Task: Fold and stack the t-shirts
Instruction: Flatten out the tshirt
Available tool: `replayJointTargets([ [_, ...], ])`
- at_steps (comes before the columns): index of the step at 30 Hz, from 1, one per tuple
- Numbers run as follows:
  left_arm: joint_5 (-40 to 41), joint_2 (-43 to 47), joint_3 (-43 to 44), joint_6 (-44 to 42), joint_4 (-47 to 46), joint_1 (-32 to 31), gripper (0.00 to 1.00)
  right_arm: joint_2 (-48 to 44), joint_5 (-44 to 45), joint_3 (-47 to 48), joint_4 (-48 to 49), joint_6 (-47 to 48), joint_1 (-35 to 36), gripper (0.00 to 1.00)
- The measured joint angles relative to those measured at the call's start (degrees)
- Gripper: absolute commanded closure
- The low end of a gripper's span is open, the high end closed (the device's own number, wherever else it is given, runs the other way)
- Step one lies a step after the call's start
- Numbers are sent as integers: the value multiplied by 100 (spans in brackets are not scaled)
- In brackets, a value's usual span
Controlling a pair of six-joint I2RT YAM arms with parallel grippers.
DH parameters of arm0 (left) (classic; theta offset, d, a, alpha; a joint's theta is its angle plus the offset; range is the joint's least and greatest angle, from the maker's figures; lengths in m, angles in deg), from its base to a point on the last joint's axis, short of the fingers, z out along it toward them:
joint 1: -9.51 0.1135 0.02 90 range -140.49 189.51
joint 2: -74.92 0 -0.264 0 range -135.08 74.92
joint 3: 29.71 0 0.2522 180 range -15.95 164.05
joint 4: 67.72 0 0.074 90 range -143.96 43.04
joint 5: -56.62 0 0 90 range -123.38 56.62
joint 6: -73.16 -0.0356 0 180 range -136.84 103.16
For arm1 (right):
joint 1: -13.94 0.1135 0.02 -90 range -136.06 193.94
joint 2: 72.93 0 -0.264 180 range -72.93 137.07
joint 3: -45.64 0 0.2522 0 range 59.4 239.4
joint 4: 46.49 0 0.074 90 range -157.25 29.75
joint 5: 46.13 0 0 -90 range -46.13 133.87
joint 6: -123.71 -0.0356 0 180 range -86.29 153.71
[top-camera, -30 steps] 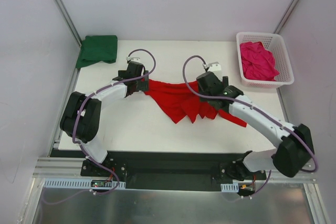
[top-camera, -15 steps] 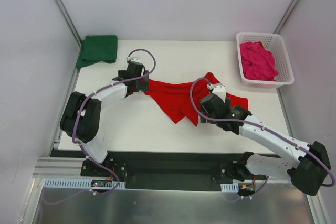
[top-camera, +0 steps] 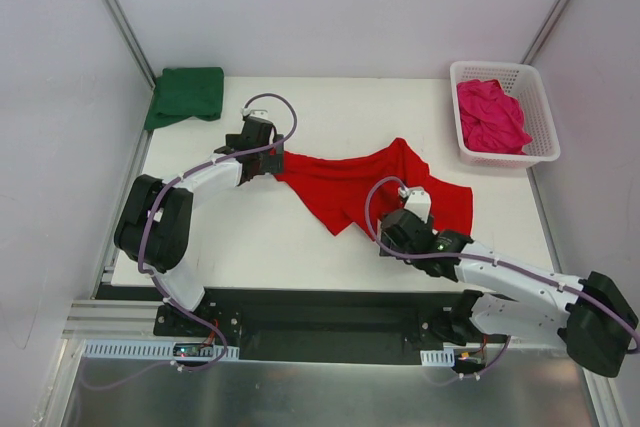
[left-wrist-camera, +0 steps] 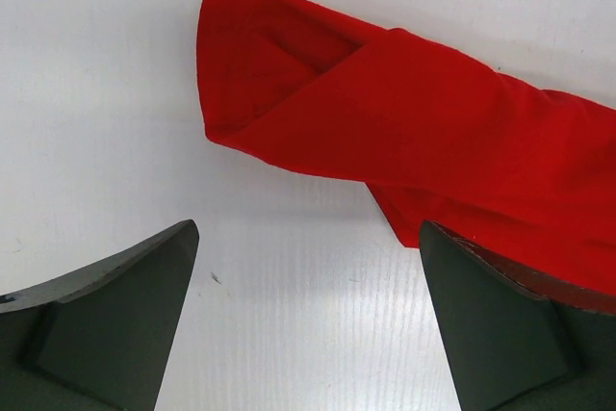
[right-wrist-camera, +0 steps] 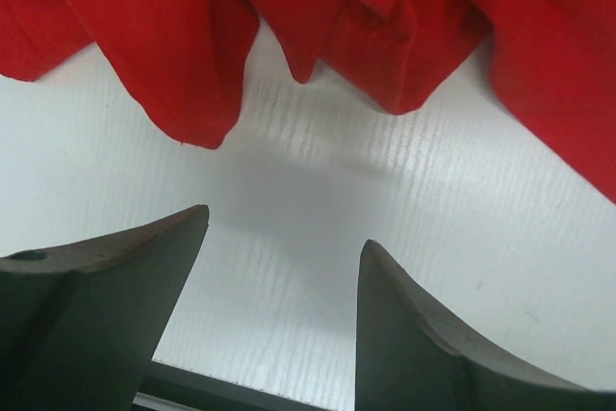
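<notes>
1. The soft, creased red t-shirt (top-camera: 350,185) sprawls in a band across the smooth white table (top-camera: 300,247).
2. The green t-shirt (top-camera: 187,94) lies folded square at the far left corner.
3. The white lattice basket (top-camera: 540,97) holds the bunched magenta t-shirt (top-camera: 490,115).
4. The left gripper (left-wrist-camera: 308,238) gapes wide and empty at the red shirt's end; the right gripper (right-wrist-camera: 284,228) has its jaws apart, empty, beside the hem.

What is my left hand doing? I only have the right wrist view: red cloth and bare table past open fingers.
Observer: The left hand is open, gripping nothing; the folded end of the red t-shirt lies on the table just ahead of it.
Operator: Where are the other shirts?
Observer: The green t-shirt lies folded at the far left corner.
Operator: And the pink one?
Observer: The pink t-shirt is crumpled inside the white basket, far right.
</notes>
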Motion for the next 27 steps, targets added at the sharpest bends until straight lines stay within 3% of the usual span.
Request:
replayJointTargets([
  [7,-39,0,0,-2,-2,0,1,-94,-546,-603,1086,-68,-470,31],
  [18,-39,-2,0,0,-2,2,1,-780,-2308,-1421,2459,426,-2050,32],
  [27,-39,-4,0,0,-2,2,1,-136,-3307,-1421,3254,721,-2199,33],
])
